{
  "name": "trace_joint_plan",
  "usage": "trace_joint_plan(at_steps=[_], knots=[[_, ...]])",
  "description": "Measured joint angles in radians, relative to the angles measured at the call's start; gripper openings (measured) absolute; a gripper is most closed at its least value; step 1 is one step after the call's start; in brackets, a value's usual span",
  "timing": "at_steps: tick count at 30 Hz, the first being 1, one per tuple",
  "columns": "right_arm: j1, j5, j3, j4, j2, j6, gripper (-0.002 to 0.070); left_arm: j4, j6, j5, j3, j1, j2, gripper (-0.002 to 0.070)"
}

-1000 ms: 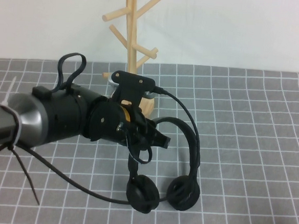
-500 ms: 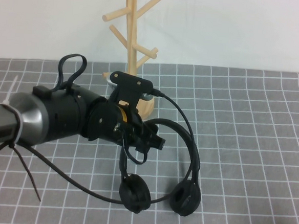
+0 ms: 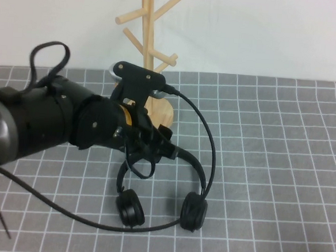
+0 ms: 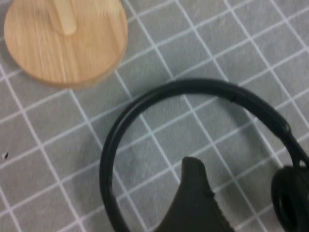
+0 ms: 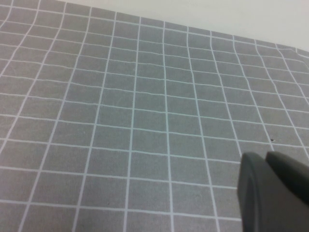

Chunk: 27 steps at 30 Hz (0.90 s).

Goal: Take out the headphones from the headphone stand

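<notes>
The black headphones (image 3: 192,211) rest on the grey checked mat in front of the wooden headphone stand (image 3: 148,49), clear of its pegs. Their headband (image 4: 193,87) arches up off the mat, with one ear cup (image 4: 289,203) at the edge of the left wrist view. My left gripper (image 3: 167,151) hovers just above the headband's top. One finger (image 4: 195,188) shows inside the arc, not touching the band, and the jaws look open and empty. My right gripper (image 5: 263,158) is shut and empty above bare mat, and is out of the high view.
The stand's round base (image 4: 65,41) sits on the mat just behind the headband. My left arm's long black cable (image 3: 211,146) loops over the headphones and trails across the mat to the front left. A white wall stands behind the mat.
The headphones hung from my left gripper before. They have since come down and to the left and now rest on the mat. The left arm has risen a little, with its jaws off the headband.
</notes>
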<state>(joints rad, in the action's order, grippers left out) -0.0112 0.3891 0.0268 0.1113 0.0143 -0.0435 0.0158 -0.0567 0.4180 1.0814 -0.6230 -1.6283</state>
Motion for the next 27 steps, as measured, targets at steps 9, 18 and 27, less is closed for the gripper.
trace_joint_plan(at_steps=[9, 18, 27], knots=[[0.000, 0.000, 0.000, 0.000, 0.000, 0.000, -0.0009, 0.031, -0.002, 0.060, 0.000, 0.000, 0.150, 0.0067], [0.000, 0.000, 0.000, 0.000, 0.000, 0.000, -0.0009, 0.069, -0.046, -0.058, -0.217, 0.000, 0.501, -0.0001], [0.000, 0.000, 0.000, 0.000, 0.000, 0.000, -0.0009, 0.119, -0.050, -0.113, -0.450, 0.000, 0.686, -0.0002]])
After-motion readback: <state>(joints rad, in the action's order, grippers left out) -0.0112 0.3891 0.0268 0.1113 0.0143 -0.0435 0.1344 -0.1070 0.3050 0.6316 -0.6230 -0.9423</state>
